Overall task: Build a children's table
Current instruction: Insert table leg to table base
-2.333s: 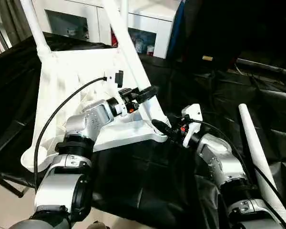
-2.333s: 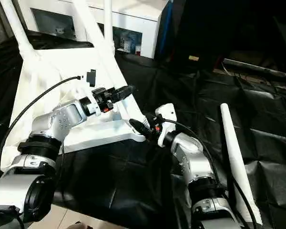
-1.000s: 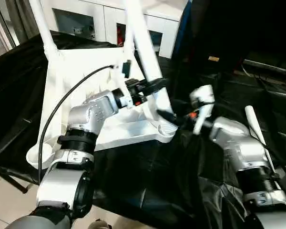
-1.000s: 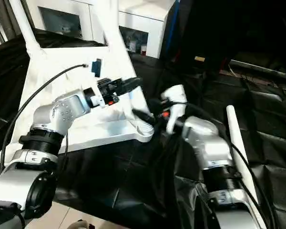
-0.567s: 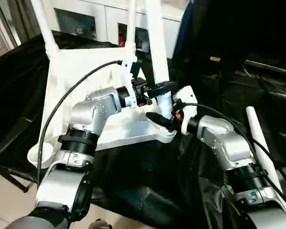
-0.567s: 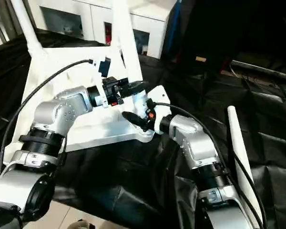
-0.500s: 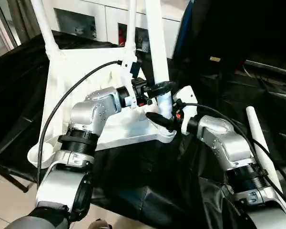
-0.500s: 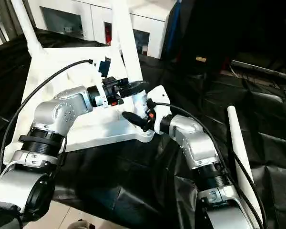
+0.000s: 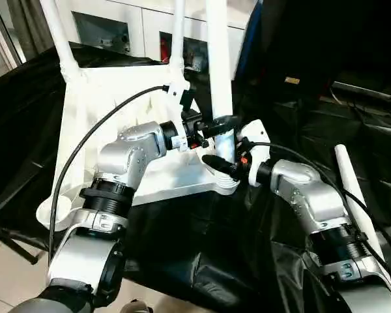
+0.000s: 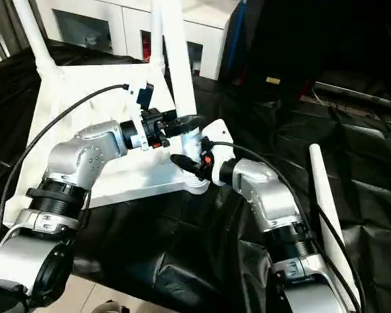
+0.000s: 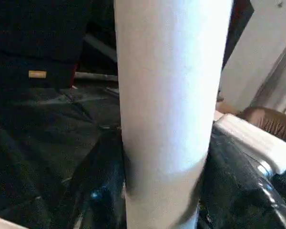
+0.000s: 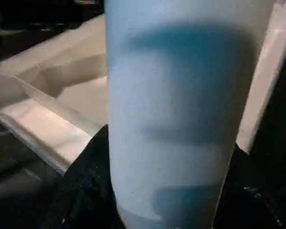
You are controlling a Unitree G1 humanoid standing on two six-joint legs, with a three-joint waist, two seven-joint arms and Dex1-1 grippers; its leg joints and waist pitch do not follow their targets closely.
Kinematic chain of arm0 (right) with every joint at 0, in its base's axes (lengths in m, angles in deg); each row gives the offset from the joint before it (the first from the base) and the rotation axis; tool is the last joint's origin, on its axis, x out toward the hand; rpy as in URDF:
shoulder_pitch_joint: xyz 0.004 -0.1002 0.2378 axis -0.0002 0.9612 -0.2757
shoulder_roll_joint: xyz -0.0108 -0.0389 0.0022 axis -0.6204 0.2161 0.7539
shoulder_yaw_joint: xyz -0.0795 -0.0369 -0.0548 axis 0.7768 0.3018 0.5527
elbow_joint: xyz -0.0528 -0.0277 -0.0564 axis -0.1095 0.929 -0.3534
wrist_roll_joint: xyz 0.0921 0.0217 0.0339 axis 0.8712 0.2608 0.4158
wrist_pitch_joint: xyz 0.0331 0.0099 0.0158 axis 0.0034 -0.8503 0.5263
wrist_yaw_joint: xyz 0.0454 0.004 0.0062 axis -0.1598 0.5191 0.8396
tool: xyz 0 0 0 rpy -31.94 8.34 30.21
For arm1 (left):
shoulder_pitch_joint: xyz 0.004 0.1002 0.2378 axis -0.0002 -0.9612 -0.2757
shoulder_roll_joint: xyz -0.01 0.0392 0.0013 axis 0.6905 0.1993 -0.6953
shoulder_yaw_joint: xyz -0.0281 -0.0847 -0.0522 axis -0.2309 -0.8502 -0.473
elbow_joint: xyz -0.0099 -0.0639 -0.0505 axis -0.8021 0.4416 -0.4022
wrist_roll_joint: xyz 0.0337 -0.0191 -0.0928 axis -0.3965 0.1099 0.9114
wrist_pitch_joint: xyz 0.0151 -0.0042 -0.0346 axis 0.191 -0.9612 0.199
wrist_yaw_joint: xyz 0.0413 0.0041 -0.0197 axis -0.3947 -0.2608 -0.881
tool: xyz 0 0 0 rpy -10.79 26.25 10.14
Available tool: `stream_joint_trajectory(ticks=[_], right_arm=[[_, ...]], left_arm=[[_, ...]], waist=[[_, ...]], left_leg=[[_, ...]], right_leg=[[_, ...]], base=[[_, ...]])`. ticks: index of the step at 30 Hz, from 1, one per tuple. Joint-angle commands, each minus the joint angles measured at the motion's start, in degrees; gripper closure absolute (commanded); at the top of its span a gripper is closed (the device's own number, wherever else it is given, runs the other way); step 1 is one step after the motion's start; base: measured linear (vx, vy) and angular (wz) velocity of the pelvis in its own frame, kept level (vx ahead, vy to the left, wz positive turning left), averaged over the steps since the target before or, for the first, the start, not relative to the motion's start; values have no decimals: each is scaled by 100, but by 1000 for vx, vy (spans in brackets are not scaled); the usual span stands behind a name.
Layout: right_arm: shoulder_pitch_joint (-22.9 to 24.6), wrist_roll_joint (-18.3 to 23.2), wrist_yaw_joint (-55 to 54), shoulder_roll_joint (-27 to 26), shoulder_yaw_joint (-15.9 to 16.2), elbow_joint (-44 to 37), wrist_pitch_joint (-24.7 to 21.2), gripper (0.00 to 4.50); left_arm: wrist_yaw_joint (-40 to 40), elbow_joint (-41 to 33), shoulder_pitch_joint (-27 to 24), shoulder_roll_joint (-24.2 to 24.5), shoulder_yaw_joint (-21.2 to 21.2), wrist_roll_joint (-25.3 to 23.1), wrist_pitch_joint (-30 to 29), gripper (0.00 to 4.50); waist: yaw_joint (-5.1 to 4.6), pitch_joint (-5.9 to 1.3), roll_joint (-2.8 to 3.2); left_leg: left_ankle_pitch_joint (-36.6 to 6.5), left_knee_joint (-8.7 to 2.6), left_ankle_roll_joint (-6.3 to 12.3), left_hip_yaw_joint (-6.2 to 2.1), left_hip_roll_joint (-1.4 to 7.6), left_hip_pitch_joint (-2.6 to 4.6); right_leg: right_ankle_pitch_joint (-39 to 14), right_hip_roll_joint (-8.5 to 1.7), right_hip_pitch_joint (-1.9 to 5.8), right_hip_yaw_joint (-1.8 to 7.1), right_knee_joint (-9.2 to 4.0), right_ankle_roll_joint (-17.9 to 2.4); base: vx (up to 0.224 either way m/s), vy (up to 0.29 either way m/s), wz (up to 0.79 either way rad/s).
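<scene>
Hands both pinch one upright leg (image 9: 219,59) just above the near right corner socket: left hand (image 9: 223,121) higher, right hand (image 9: 215,163) lower. Tabletop (image 9: 98,111) lies inverted on black sheeting (image 9: 202,241); spare leg (image 9: 353,189) lies well apart at the sheeting's right edge.

Both end effectors, left (image 10: 186,121) and right (image 10: 182,161), clasp an upright leg (image 10: 176,65) at the tabletop's (image 10: 72,98) corner.
</scene>
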Motion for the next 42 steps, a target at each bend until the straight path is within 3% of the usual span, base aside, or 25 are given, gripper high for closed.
stream_joint_trajectory(ticks=[1,3,5,6,11,12,16,26,35,36,40,42], right_arm=[[95,341,472,73,-80,-375,-50,255],[228,720,917,167,-172,-641,-178,255],[369,1007,1289,283,-207,-942,-318,255],[449,1101,1455,354,-168,-1093,-356,255],[582,1287,1660,440,-127,-1326,-463,255],[718,1481,1810,497,-119,-1528,-598,255],[839,1674,1929,543,-137,-1727,-734,255],[867,1551,1977,574,-25,-1740,-621,256],[816,1446,1759,543,-38,-1659,-573,256],[809,1461,1746,532,-52,-1649,-589,200],[707,1335,1574,464,-54,-1505,-476,180],[682,1232,1485,458,-24,-1463,-402,150]], left_arm=[[84,-154,10,66,-122,102,-110,185],[389,-275,-51,122,-236,395,-246,156],[804,-488,-119,225,-353,893,-804,145],[1037,-629,-158,286,-384,1167,-1128,145],[1488,-950,-265,422,-353,1559,-1526,145],[1789,-1229,-313,546,-345,1885,-1865,145],[1944,-1484,-285,622,-428,2295,-2290,180],[1799,-1441,-234,601,-220,1979,-2087,248],[1566,-1496,-262,565,-267,1977,-2001,256],[1562,-1493,-262,563,-269,1970,-1992,257],[1426,-1418,-251,558,-262,1761,-1730,258],[1383,-1402,-244,567,-249,1698,-1649,262]], waist=[[33,-447,41],[42,-446,30],[43,-444,31],[38,-432,29],[38,-407,52],[45,-402,62],[34,-409,70],[57,-426,78],[54,-428,59],[51,-430,57],[46,-431,54],[47,-432,52]], left_leg=[[-606,-308,155,-88,154,40],[-563,-300,221,-84,153,35],[-558,-296,245,-78,146,39],[-596,-302,252,-86,162,22],[-904,-315,73,-89,154,57],[-910,-324,60,-97,160,54],[-930,-325,19,-98,159,49],[-757,-318,-17,-106,143,39],[-736,-310,-12,-102,141,34],[-734,-311,-14,-106,141,29],[-696,-308,-11,-105,143,33],[-671,-306,-27,-102,138,34]], right_leg=[[-248,-487,400,322,-372,-1171],[-150,-481,400,318,-354,-1238],[-145,-477,402,311,-344,-1295],[-216,-482,385,312,-355,-1297],[-999,-490,361,311,-442,-1122],[-1064,-486,354,315,-442,-1065],[-995,-471,347,306,-434,-1080],[-859,-463,364,308,-427,-970],[-916,-467,363,304,-430,-957],[-917,-465,372,301,-426,-952],[-857,-467,367,302,-421,-947],[-839,-463,368,304,-417,-932]], base=[[0,0,0],[0,0,0],[0,0,0],[0,0,0],[0,0,0],[0,0,0],[0,0,0],[0,0,0],[0,0,0],[0,0,0],[0,0,0],[0,0,0]])
